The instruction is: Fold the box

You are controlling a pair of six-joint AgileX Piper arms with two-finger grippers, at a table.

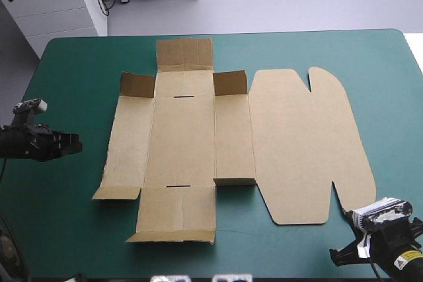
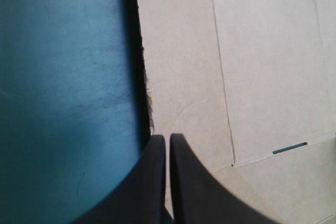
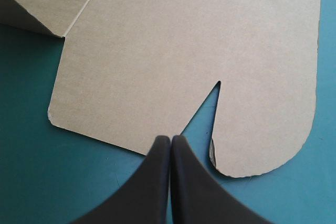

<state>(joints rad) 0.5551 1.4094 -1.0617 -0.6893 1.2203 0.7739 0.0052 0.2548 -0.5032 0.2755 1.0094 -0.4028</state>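
The brown box (image 1: 182,137) lies as a cut sheet in the middle of the teal-green table, mostly flat. Two small corner flaps (image 1: 137,85) on its far side stand up, and the rounded lid panel (image 1: 304,143) lies flat on the right. My left gripper (image 1: 76,144) is shut, just off the sheet's left edge. In the left wrist view its tip (image 2: 167,139) is at the edge of the box (image 2: 262,66). My right gripper (image 1: 334,255) is shut near the lid's front right corner. In the right wrist view its tip (image 3: 170,140) points at the notch (image 3: 210,103) in the box (image 3: 184,40).
Bare teal-green cover (image 1: 66,229) surrounds the sheet, with wider strips at the left and along the front edge. A white drawer cabinet (image 1: 59,4) stands beyond the table's far left corner.
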